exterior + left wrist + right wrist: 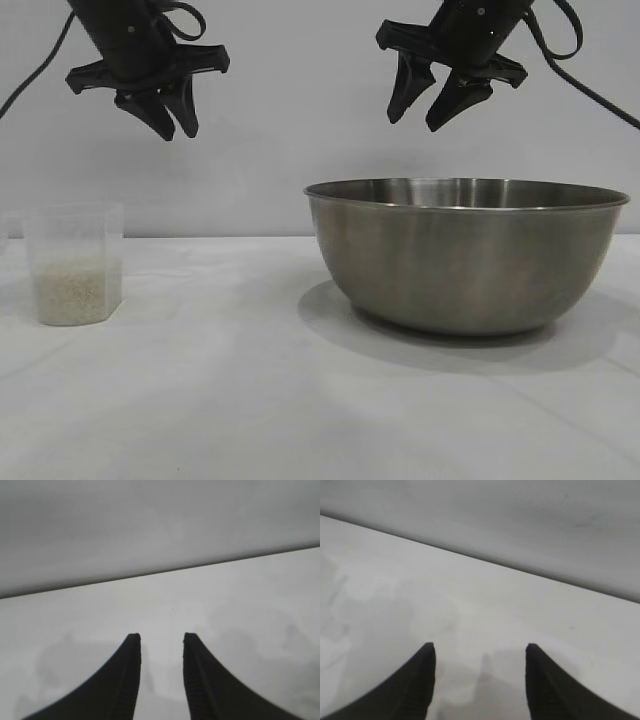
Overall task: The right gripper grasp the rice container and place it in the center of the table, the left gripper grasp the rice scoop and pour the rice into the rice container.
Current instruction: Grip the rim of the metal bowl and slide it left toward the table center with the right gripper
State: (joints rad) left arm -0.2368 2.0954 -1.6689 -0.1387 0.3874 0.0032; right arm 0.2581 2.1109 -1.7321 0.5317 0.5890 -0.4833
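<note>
1. The bowl (467, 255) sits on the table (250, 400), right of centre, apparently awaiting the move to the middle.
2. The right gripper (437, 100) hangs above the bowl's rim, fingers apart and empty, seemingly poised to descend on it.
3. The scoop (73, 262), holding rice (69, 292), stands upright at far left, well apart from the bowl.
4. The left gripper (168, 112) hangs high, right of the scoop, fingers narrowly parted, empty.
</note>
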